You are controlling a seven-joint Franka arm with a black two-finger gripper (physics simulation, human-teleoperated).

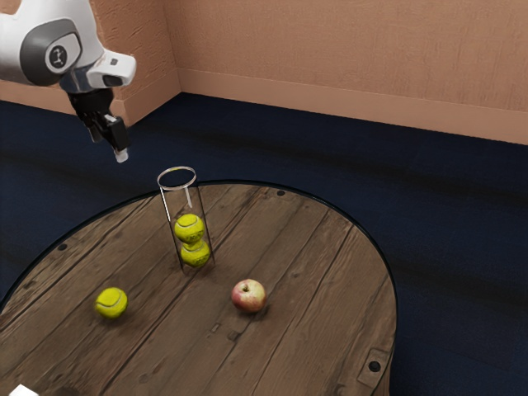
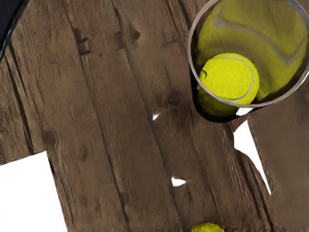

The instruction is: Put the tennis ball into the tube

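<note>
Inside the tube (image 1: 190,200), dark-marked tennis ball (image 2: 229,79)

Round table (image 1: 318,264), brown wood planks, dark rim, black round studs near the edge at about 1, 4 and 10 o'clock in the exterior view. Clear tube (image 1: 189,202) stood upright toward 12. Loose tennis ball (image 1: 111,303) lay at the tube base's 8 o'clock, apart from it. Red-yellow apple (image 1: 248,296) sat at the base's 4 o'clock, also apart. White item (image 1: 23,392), type unclear, at the ball's 7–8 o'clock.
</note>
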